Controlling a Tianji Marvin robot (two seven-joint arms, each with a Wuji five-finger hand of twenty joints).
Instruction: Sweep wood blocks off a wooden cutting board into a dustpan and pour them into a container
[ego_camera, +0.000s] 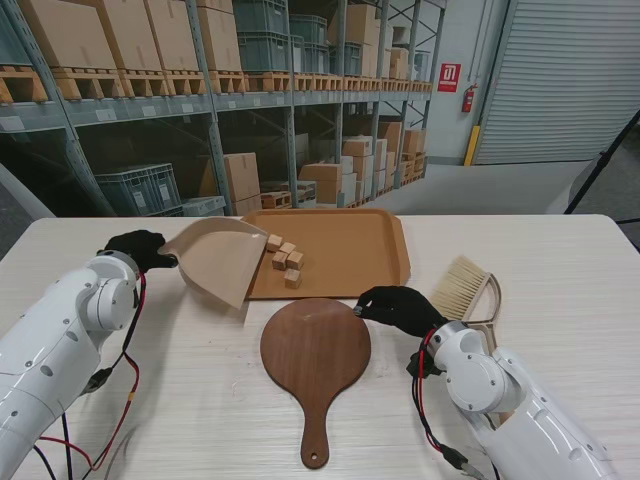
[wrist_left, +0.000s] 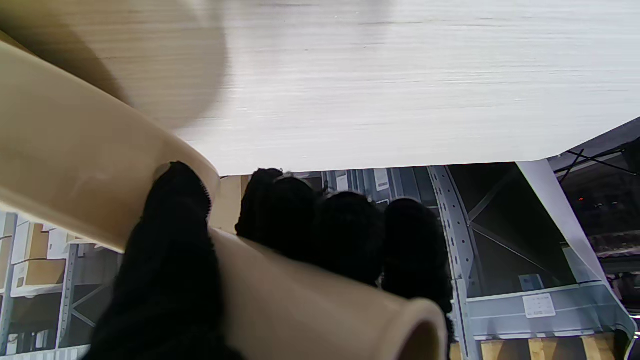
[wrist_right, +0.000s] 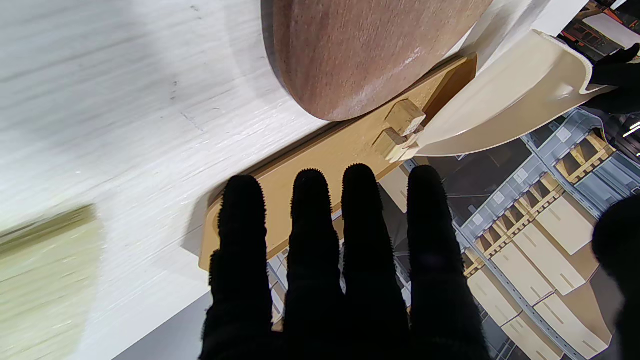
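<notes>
Warehouse racking with cartons and pallets behind; white wood-grain table (ego_camera: 200, 400) in front. Left robot hand (ego_camera: 140, 247) grips the dustpan (ego_camera: 215, 258) by its tubular handle, thumb over the top and fingers curled beneath in the left wrist view; the pan tilts with its lip over the left edge of the tray (ego_camera: 365, 250). Blocks (ego_camera: 284, 262) lie clustered in the tray just at the lip. Board (ego_camera: 316, 350) sits bare, nearer to me. Right robot hand (ego_camera: 398, 307) is empty, fingers straight and spread, near the board's right edge; brush (ego_camera: 463, 289) lies beside it. Judgement: blocks look light, stiff, prone to slide; the pan is rigid smooth plastic, best held at the handle; the brush likewise by its handle.
</notes>
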